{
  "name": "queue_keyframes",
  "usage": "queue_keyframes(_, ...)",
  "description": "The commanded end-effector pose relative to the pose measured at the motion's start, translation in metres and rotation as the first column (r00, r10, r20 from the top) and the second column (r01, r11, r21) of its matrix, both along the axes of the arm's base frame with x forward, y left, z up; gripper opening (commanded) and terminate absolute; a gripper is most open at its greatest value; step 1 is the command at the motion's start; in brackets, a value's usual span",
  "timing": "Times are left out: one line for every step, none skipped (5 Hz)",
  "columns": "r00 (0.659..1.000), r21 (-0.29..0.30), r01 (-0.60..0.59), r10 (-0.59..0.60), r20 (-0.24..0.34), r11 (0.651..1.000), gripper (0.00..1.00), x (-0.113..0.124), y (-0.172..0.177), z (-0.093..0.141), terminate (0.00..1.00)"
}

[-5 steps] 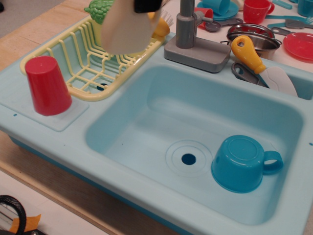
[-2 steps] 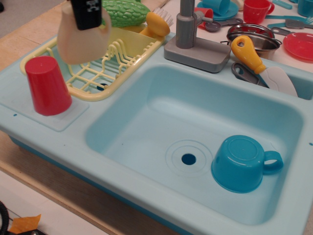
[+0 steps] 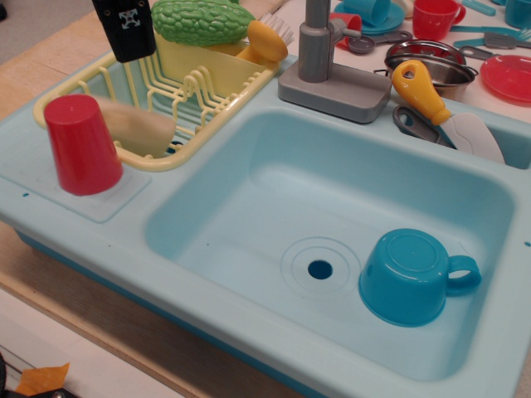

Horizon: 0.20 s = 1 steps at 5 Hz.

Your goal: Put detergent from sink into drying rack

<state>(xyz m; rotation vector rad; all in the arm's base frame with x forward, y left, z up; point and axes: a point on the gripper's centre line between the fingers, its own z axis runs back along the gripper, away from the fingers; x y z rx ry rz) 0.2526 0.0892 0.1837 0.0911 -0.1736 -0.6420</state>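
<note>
- I see the sink (image 3: 249, 157) as light-blue plastic, smooth with a soft sheen.
- The rack (image 3: 199, 87) looks like pale yellow plastic, slightly glossy.
- The detergent (image 3: 137, 128) reads as cream plastic, matt.
- The red cup (image 3: 80, 145) is smooth plastic, satin finish.
- The blue cup (image 3: 411, 278) is glossy plastic; I can see light glinting on its base.
- The faucet (image 3: 319, 62) looks like grey matt plastic.
- The bowl (image 3: 431, 66) shines like metal.
- The table (image 3: 50, 58) shows pale wood grain.
- The gripper (image 3: 124, 29) is black, dull.
</note>
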Motion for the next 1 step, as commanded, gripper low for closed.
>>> queue_keyframes(1.0, 0.013, 0.002, -0.003, 0.024, 1.0, 1.0, -0.0012, 0.0019, 0.0069, 1.0)
